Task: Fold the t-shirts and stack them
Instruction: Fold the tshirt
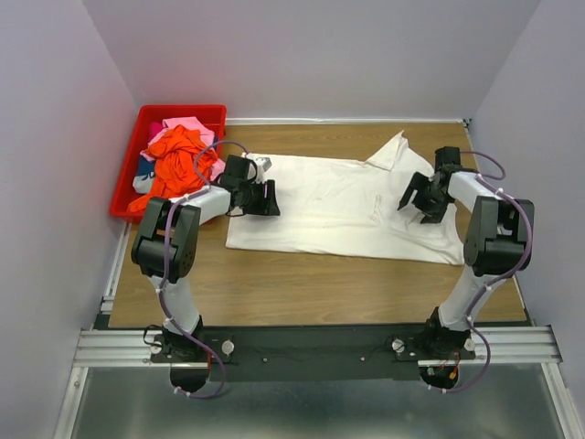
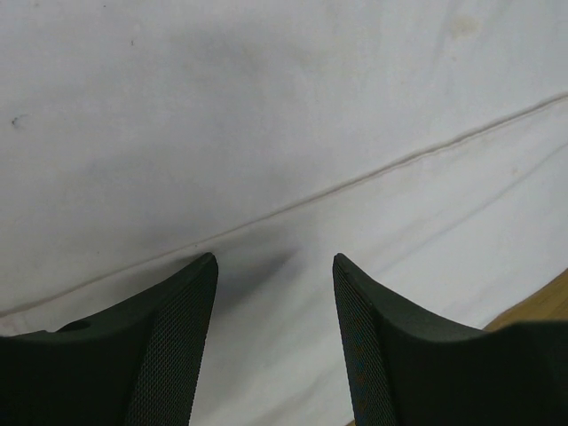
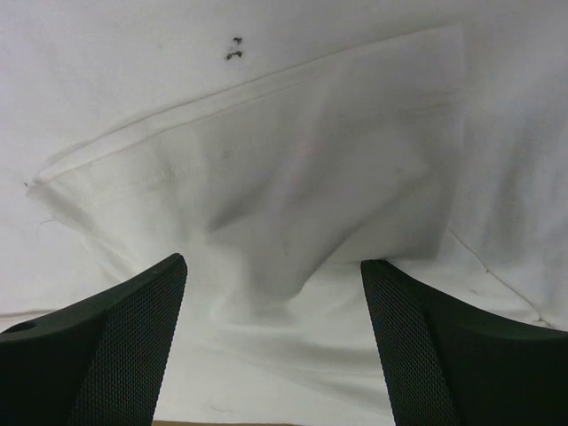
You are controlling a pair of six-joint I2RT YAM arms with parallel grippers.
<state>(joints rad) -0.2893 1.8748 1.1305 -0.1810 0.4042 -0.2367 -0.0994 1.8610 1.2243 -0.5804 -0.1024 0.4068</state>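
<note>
A white t-shirt (image 1: 338, 206) lies spread on the wooden table. My left gripper (image 1: 267, 198) is open just over its left edge; the left wrist view shows white cloth with a seam (image 2: 293, 204) between the spread fingers. My right gripper (image 1: 413, 198) is open over the shirt's right part, where a folded sleeve flap (image 3: 293, 177) lies between the fingers. Neither gripper holds anything. More shirts, orange (image 1: 178, 165) and pink (image 1: 187, 125), are piled in the red bin (image 1: 142, 123).
The red bin stands at the table's far left corner. Bare wood (image 1: 311, 288) lies in front of the shirt, toward the arm bases. Grey walls close in the left, back and right sides.
</note>
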